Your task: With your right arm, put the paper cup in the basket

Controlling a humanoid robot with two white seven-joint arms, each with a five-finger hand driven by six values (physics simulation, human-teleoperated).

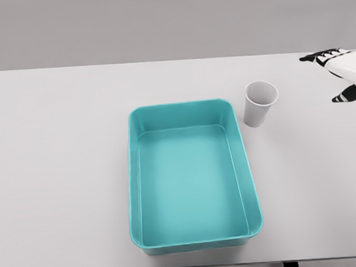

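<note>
The paper cup point(261, 103) is plain white, tapered and open-topped, standing upright on the table point(59, 165) just beside the teal basket point(134, 172), off its far right corner. The right hand point(342, 74), farther right of the basket, has spread fingers grasping nothing.

You have a flat pale grey table point(60, 177). A teal rectangular plastic basket point(135, 172) sits mid-table toward the near edge; a white paper cup point(259, 104) stands upright just beside its far right corner.
</note>
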